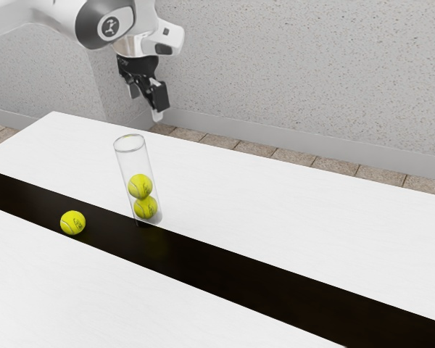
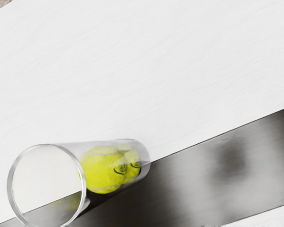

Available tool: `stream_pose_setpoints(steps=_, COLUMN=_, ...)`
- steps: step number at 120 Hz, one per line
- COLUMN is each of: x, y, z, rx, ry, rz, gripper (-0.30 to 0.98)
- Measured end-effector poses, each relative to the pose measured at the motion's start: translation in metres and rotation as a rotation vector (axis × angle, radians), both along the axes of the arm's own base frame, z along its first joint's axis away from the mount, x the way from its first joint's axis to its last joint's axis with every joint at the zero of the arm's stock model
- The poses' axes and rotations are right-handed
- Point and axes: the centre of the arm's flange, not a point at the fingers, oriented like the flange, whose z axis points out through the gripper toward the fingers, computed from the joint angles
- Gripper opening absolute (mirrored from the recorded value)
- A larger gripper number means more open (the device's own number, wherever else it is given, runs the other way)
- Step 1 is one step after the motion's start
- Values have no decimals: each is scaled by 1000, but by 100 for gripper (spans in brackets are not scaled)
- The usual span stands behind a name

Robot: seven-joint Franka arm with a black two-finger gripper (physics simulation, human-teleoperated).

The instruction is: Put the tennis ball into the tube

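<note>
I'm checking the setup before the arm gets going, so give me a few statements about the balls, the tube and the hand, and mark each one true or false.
1. Two balls are in the tube. True.
2. The tube lies on its side. False: it stands upright.
3. The loose ball lies on the black strip. True.
4. The hand is shut on the loose ball. False: it is open and empty, away from that ball.
5. The two balls in the tube sit one above the other. True.
</note>
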Motion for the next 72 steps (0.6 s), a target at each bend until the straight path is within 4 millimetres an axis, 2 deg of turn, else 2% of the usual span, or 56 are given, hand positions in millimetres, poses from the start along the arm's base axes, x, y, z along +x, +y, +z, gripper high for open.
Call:
stream_pose_setpoints(steps=9, x=0, y=2, z=-3, rx=5, ry=10, rz=-10, gripper=69)
stream_pose_setpoints(steps=15, x=0, y=9, z=-19, rx=11, ry=51, rz=-7, gripper=69)
stream_pose_setpoints(steps=20, x=-5, y=29, z=-35, rx=18, ry=93, rz=18, gripper=69)
stream_pose_setpoints(steps=31, x=-21, y=72, z=-55, rx=33, ry=156, rz=80, gripper=69)
stream_pose_setpoints(steps=56, x=-37, y=135, z=-129, rx=-23, ry=290, rz=166, gripper=69)
stream_pose_setpoints(steps=64, x=-37, y=159, z=-151, rx=-51, ry=281, rz=195, gripper=69)
stream_pose_setpoints(steps=72, x=-37, y=189, z=-181, rx=-81, ry=274, rz=232, gripper=69)
